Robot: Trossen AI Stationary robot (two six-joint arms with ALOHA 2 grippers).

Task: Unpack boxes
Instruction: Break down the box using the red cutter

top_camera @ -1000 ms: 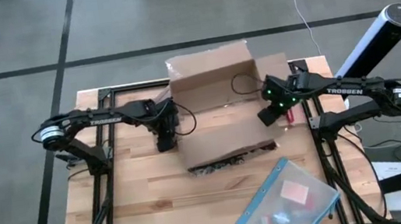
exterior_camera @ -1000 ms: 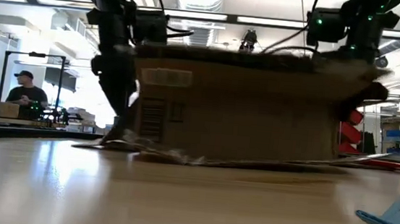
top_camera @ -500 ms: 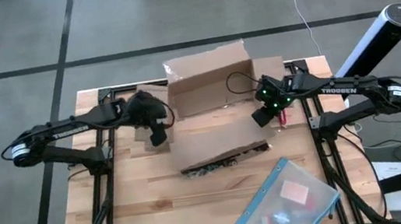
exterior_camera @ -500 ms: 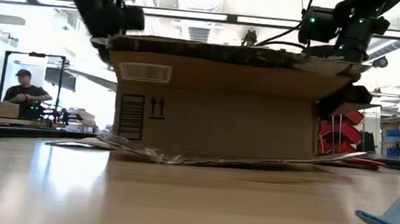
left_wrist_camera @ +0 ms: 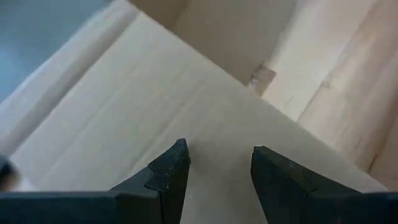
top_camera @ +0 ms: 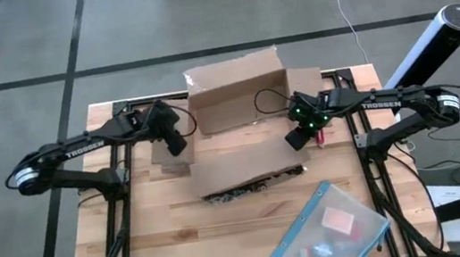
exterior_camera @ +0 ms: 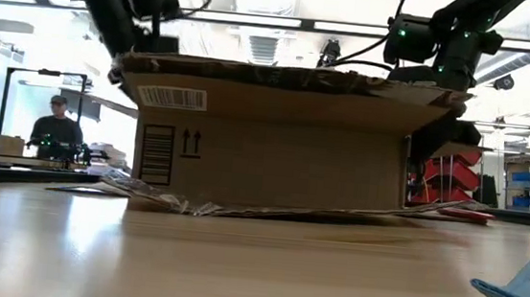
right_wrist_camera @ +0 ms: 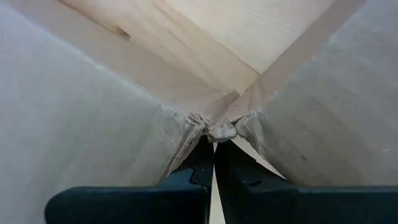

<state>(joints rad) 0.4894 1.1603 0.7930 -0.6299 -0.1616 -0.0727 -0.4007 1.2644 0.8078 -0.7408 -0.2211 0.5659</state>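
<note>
**Box dragged left, left tool lifted clear**

Since a moment ago our left tool (top_camera: 176, 142) has risen off the box's left end, fingers spread over its side flap. Our right tool (top_camera: 295, 138) stays pressed together, pinching the right wall of the box (top_camera: 240, 136), which sits mid-worktop (top_camera: 182, 234). Near right lies a clear pouch (top_camera: 328, 232).
</note>
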